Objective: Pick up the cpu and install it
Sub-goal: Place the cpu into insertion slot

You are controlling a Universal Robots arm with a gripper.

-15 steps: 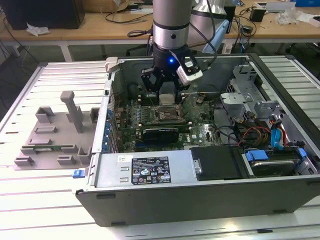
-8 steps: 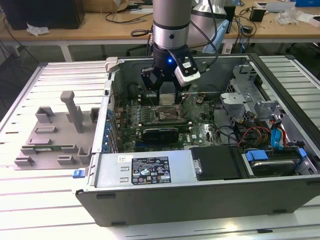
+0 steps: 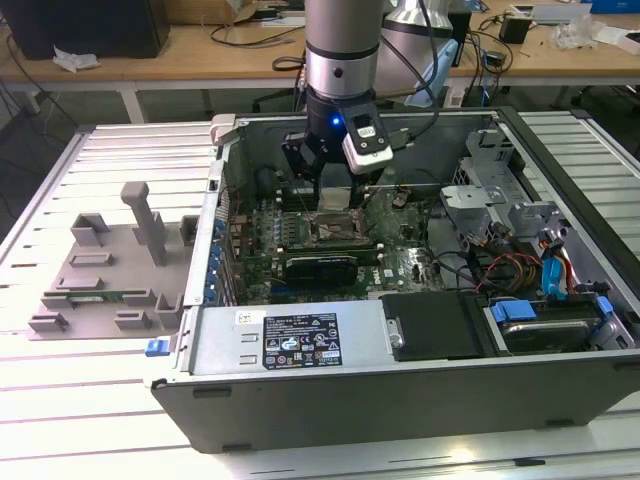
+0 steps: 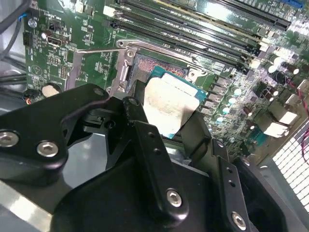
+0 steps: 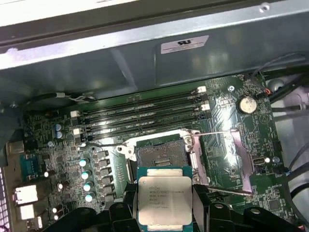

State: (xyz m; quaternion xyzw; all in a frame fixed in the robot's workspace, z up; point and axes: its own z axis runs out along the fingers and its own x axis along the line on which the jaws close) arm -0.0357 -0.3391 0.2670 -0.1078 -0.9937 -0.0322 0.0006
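Crowding the open computer case (image 3: 400, 410) are a green motherboard (image 5: 227, 116), rows of black memory slots (image 5: 145, 116), a tangle of coloured cables (image 3: 505, 270) on the exterior view's right and a labelled silver box (image 3: 290, 340) by the near wall. A grey fixture tray (image 3: 100, 280) lies outside the case on the slatted surface (image 3: 60, 420), on the exterior view's left. The socket (image 5: 161, 157) lies open with its metal plate (image 5: 241, 154) swung aside. The arm (image 3: 342, 50) reaches straight down into the case. Its jaws are clenched on opposite edges of the cpu (image 5: 164, 200), held flat close to the socket and not seated in it.
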